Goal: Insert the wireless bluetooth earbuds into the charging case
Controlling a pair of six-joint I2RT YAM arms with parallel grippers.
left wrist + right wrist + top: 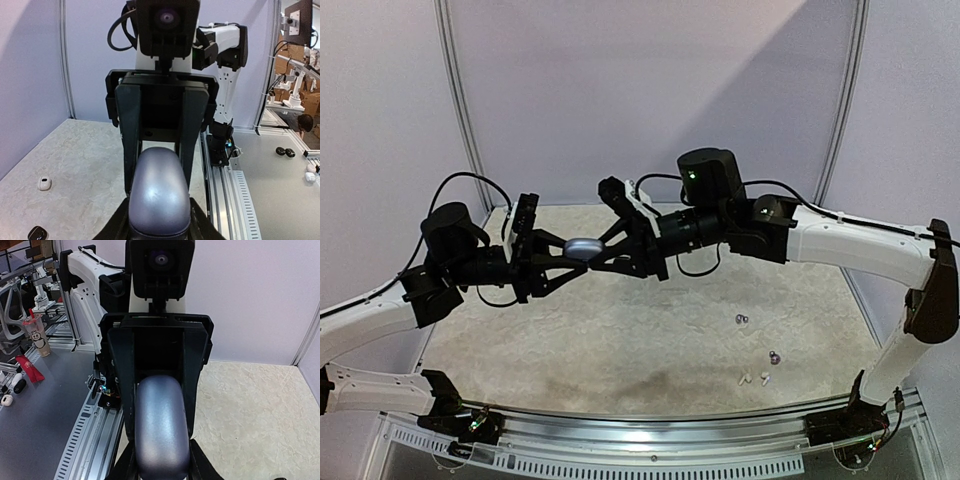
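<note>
Your left gripper [159,226] and right gripper [161,466] both pinch one charging case [585,245], one at each end, up in the air. The earbuds [773,357] lie on the table [620,340] far below, under your right arm.

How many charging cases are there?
3. A grey case is gripped by the left end effector and right end effector; a white case and a black case lie on the table, shown only by the left wrist view. Others may hide under the arms.
</note>
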